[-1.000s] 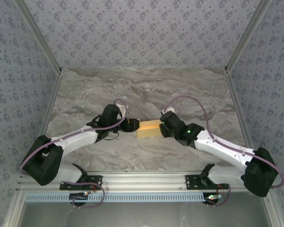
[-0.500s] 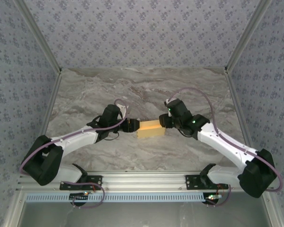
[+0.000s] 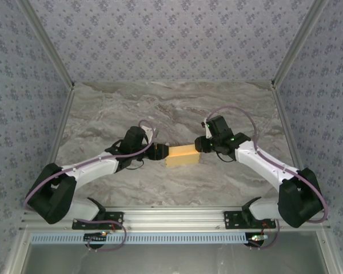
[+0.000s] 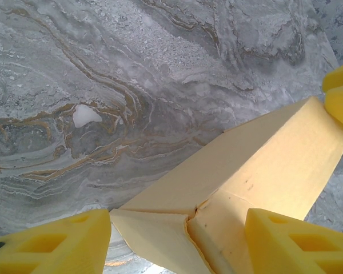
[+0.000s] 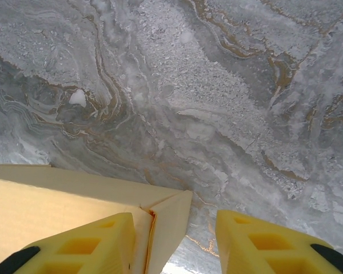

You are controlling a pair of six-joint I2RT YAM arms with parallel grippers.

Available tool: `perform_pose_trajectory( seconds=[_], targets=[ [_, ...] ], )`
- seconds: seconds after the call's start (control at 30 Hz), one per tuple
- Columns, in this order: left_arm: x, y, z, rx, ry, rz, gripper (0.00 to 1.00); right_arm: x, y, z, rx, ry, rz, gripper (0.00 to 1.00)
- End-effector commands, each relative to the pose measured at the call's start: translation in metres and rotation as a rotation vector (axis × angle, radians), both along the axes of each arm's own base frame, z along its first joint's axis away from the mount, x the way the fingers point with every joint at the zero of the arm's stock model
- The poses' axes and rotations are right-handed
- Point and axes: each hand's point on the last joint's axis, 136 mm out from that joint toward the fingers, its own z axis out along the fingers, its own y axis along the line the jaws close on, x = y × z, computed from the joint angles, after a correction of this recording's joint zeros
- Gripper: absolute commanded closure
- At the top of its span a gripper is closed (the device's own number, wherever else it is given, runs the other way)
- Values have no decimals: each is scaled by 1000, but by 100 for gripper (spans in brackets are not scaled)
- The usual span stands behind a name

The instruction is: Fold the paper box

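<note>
The paper box (image 3: 182, 154), a small yellow-orange card box, lies flat mid-table between both arms. My left gripper (image 3: 159, 151) is at its left end. In the left wrist view the box (image 4: 257, 165) runs away from me, and its half-folded end flap (image 4: 154, 231) fills the gap of the left gripper (image 4: 177, 220), reaching both fingers. My right gripper (image 3: 200, 145) is at the box's far right corner. In the right wrist view one finger (image 5: 86, 242) lies over the box top (image 5: 40, 208), the end flap (image 5: 170, 225) stands in the gap, and the right gripper (image 5: 176, 228) is open.
The grey marble table (image 3: 177, 108) lies bare behind the box and on both sides. Patterned walls (image 3: 171, 40) close in the back and sides, and a metal rail (image 3: 171, 217) runs along the near edge.
The right arm has shifted and turned its wrist a little, and the gripper still meets the box's right end from the right. The box and left gripper have stayed put.
</note>
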Motion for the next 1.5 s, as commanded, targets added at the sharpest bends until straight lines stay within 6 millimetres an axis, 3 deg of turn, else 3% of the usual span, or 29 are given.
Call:
perform_pose_trajectory(
  seconds=[0.0, 0.33, 0.57, 0.8, 1.07, 1.23, 1.47],
  targets=[
    [-9, 6, -18, 57, 31, -8, 38, -17, -5, -22, 2, 70, 3, 58],
    [-12, 10, -29, 55, 49, 9, 38, -36, -12, -51, 41, 130, -23, 64],
    [-16, 7, -33, 30, 64, 13, 46, -46, -17, -65, 45, 152, -36, 67],
    [-5, -2, -9, -12, 14, 16, 46, -28, -2, -26, 114, 59, -14, 67],
    [13, -7, 31, -54, -76, 53, 33, -10, 9, 21, 154, -36, 9, 56],
    [13, 0, 42, -57, -108, 80, 29, -13, 7, 22, 148, -33, 21, 51],
    [-2, 2, 22, -64, 2, 74, 29, -15, 6, 11, 150, 17, 34, 47]
  ],
)
